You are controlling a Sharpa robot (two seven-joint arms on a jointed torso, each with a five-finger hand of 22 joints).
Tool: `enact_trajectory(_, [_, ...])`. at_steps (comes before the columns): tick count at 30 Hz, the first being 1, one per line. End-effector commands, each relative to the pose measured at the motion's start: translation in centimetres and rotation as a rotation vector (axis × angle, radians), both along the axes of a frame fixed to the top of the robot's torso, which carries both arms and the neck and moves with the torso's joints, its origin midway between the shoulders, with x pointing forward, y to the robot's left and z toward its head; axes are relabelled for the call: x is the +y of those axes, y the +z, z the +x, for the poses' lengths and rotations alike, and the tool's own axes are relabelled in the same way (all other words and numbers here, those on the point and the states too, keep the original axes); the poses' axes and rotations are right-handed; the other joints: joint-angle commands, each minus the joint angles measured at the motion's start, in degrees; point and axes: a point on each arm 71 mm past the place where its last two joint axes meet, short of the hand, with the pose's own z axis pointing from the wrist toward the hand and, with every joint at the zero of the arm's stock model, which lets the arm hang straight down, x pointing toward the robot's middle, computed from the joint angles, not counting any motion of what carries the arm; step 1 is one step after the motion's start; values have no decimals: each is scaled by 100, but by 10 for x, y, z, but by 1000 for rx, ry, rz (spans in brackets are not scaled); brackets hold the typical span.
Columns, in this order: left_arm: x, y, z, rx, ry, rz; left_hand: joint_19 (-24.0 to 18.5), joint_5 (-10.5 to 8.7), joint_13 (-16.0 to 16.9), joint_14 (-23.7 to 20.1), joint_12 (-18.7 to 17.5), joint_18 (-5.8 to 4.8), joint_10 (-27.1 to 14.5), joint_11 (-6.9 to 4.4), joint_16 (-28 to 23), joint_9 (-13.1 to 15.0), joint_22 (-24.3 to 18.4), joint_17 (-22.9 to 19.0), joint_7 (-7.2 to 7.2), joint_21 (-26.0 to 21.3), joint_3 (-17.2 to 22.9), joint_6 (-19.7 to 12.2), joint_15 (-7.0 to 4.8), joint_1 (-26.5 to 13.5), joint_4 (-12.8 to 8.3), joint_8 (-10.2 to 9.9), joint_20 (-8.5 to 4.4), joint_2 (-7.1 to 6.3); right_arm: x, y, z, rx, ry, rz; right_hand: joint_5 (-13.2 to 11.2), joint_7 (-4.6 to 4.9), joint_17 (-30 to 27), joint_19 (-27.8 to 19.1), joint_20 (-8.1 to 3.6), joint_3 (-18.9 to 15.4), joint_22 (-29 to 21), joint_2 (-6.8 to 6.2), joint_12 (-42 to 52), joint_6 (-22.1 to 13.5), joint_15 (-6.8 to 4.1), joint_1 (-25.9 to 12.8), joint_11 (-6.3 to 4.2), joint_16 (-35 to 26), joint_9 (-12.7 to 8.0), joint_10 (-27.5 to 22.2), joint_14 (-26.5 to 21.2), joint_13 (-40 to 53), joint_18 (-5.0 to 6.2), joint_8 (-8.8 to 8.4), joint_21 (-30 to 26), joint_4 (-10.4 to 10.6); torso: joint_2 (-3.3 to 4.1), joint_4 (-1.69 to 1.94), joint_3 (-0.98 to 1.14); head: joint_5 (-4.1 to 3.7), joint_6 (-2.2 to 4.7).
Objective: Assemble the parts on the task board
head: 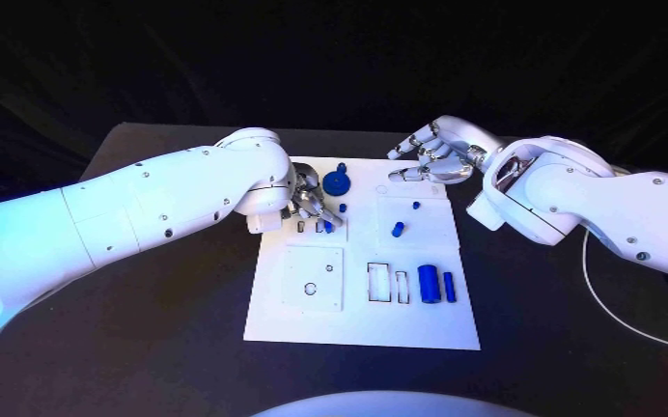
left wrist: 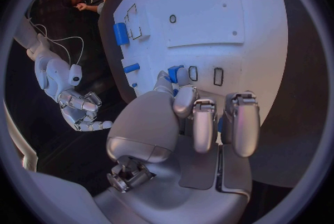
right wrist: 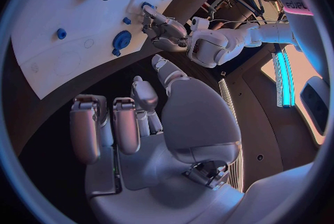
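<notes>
Left robot hand pinches a blue part over the task board slots; insertion needs alignment. Right robot hand hovers empty, fingers apart, at one o'clock.

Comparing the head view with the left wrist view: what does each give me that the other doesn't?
Head view alone: the whole task board, with the large blue cylinder beside its slots. Left wrist view alone: the left hand from behind, fingertips at a small blue part by two slots. Both: the right hand hanging open beyond the board's edge.
</notes>
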Motion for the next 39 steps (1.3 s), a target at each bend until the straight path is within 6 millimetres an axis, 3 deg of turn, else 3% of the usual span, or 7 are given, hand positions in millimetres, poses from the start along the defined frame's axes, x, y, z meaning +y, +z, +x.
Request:
enact_trajectory(1, [9, -4, 0, 32, 65, 114, 506, 10, -6, 592, -3, -72, 13, -17, 18, 14, 1288, 1507, -16, 29, 65, -43, -30, 95, -14, -21, -28, 21, 1, -1, -1, 11, 13, -6, 33, -1, 779, 53, 8, -42, 396, 38, 0, 26, 20, 8, -16, -34, 6, -28, 459, -4, -20, 26, -29, -1, 1, -1, 1, 4, -11])
enact_trajectory(16, [12, -6, 0, 75, 54, 134, 497, 14, -74, 592, -89, -68, -39, -19, 18, 39, 1273, 1507, -10, 17, 369, -105, -35, 240, -160, -133, -36, -5, 2, -1, -1, 15, 18, -1, 41, -1, 777, 51, 8, -52, 392, 44, 0, 29, 20, -3, -17, -36, 6, -28, 458, -6, -20, 26, -32, 11, -1, -1, 7, -4, -39])
enact_trajectory(21, [12, -8, -1, 97, 56, 120, 491, 26, -119, 592, -155, -66, -88, 46, 18, -81, 1265, 1507, 73, 9, 696, -248, 11, 300, -220, -453, -4, -39, 2, -1, -1, 15, 19, 1, 41, -1, 777, 51, 8, -52, 392, 44, 0, 29, 20, -3, -17, -36, 6, -28, 458, -6, -20, 26, -32, 11, -3, 1, 7, -4, -44])
enact_trajectory(26, [11, -7, -1, 93, 62, 84, 494, 275, -130, 592, -188, -68, -110, 89, 18, -223, 1274, 1507, 129, 13, 1174, -259, 48, 444, -374, -759, 32, -152, 2, -1, -1, 16, 19, 3, 47, -2, 776, 51, 8, -59, 391, 50, 12, 32, 20, -9, -17, -36, 6, -23, 458, 0, -19, 26, -33, 19, -5, 4, 5, 3, -46])
enact_trajectory(29, [10, -7, -1, 84, 71, 60, 497, 490, -132, 592, -206, -69, -114, 110, 18, -279, 1282, 1507, 157, 17, 1605, -224, 62, 503, -495, -894, 48, -282, 2, -1, -1, 16, 20, 3, 47, -2, 776, 51, 8, -59, 391, 50, 12, 32, 20, -9, -17, -36, 6, -23, 458, 0, -19, 26, -33, 19, -4, 4, 7, 4, -39])
enact_trajectory(32, [11, -6, 0, 72, 84, 36, 502, 750, -141, 592, -229, -70, -92, 132, 18, -291, 1294, 1507, 228, 22, 2445, -145, 122, 302, -588, -1018, 68, -612, 2, -2, -1, 17, 20, 4, 49, -2, 776, 52, 7, -61, 393, 52, 15, 33, 19, -10, -17, -37, 6, -22, 458, 1, -20, 26, -32, 22, -5, 2, 4, 11, -36])
enact_trajectory(39, [15, -4, 2, 53, 118, -15, 500, 982, -121, 592, -211, -69, -17, 143, 18, -118, 1293, 1507, 215, 16, 3796, -39, 114, -283, -739, -1002, 103, -1128, 3, -2, -1, 20, 21, 6, 50, -2, 776, 53, 7, -62, 394, 54, 17, 34, 19, -11, -17, -37, 6, -21, 458, 2, -20, 26, -31, 23, 1, 3, 3, 24, -32])
